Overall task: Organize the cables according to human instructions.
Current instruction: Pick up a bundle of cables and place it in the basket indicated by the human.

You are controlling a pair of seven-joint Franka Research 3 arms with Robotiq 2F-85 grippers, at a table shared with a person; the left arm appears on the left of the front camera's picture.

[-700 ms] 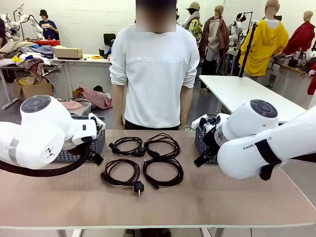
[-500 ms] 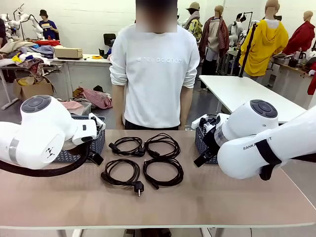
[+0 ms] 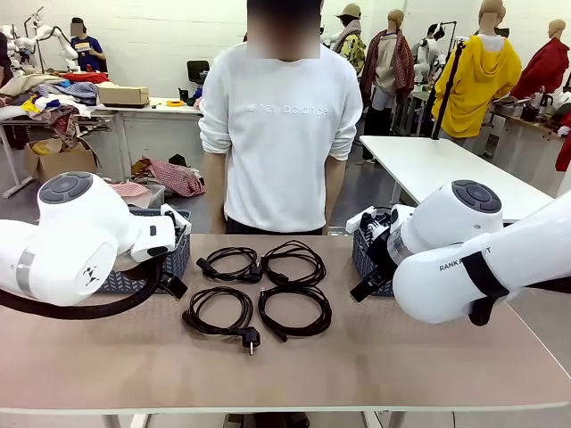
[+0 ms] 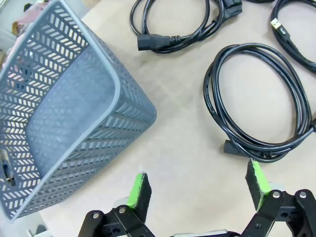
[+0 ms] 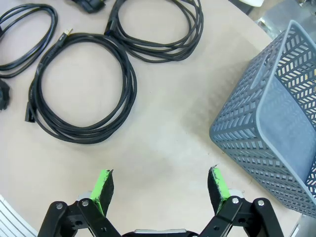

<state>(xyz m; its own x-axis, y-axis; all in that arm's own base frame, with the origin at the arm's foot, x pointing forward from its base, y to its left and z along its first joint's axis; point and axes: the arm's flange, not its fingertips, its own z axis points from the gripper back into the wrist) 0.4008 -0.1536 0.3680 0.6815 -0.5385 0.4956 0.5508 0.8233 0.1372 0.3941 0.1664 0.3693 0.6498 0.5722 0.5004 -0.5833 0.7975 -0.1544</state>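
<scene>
Bare tabletop (image 3: 375, 366) separates the four cables (image 3: 259, 273) from its near edge.

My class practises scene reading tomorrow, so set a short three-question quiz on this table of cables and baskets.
1. True or false: the left gripper and the right gripper are both open and empty.
2. How many coiled cables lie on the table?
3. The cables lie: A) between the left basket and the right basket; B) inside a basket; C) in the person's hands.
Key: 1 true; 2 four; 3 A.
</scene>
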